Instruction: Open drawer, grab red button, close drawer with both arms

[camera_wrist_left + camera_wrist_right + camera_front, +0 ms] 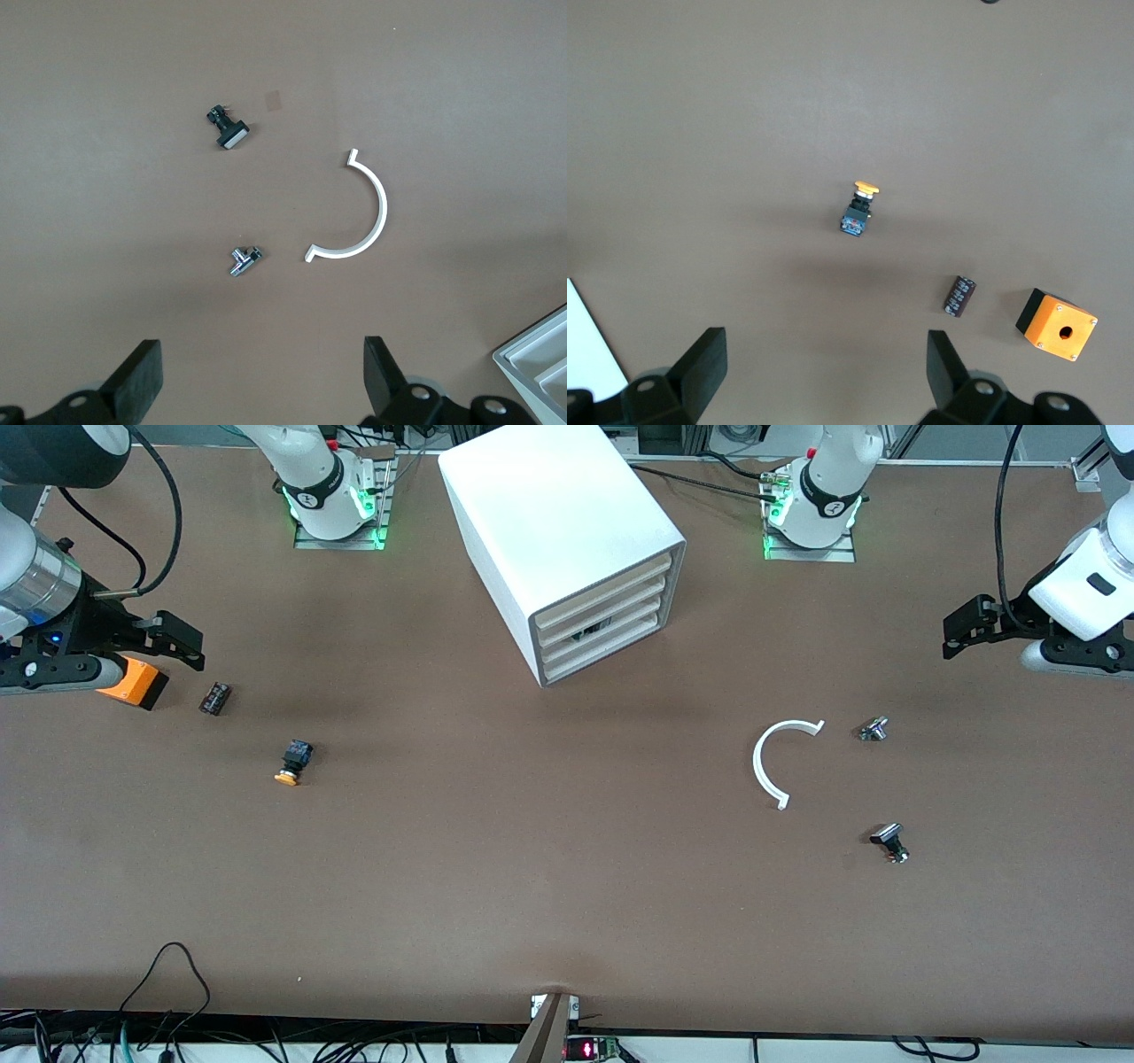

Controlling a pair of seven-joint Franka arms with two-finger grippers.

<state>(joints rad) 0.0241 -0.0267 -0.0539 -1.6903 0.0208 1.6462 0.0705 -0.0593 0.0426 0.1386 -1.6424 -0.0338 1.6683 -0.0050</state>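
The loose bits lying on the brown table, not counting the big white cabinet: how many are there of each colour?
Orange or orange-capped: 2, the orange box and the orange-capped button
Black: 2, the small black block and the black-headed part
White: 1, the curved strip
Silvery: 1, the metal fitting
Total: 6

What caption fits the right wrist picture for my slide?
Open right gripper hovering over an orange-capped button, a small black part and an orange box.

The left gripper (257, 390) is seen hanging over the brown counter (106, 71), its jaws spread wide and empty. A white curved plastic half-ring (372, 217) lies near a small shiny metal fitting (243, 260). A small black part with a pale face (227, 130) lies well apart from both. A corner of the white plastic drawer cabinet (536, 363) is visible.
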